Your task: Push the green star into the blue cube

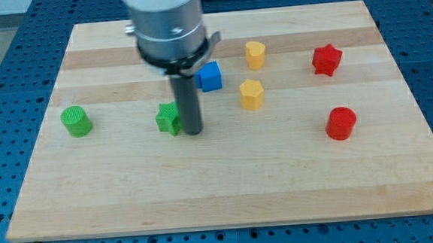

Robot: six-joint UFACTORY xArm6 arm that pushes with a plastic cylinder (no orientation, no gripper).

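Observation:
The green star [168, 118] lies left of the board's middle. The blue cube [210, 76] sits up and to the right of it, a short gap away. My tip [194, 131] rests on the board right beside the star's right side, touching or nearly touching it, and below-left of the blue cube. The arm's grey body hangs above and hides part of the board behind it.
A green cylinder [75, 120] stands at the view's left. Two yellow blocks [255, 53] [251, 94] sit right of the cube. A red star [326, 59] and a red cylinder [341, 123] are at the right. The wooden board [221, 196] lies on a blue perforated table.

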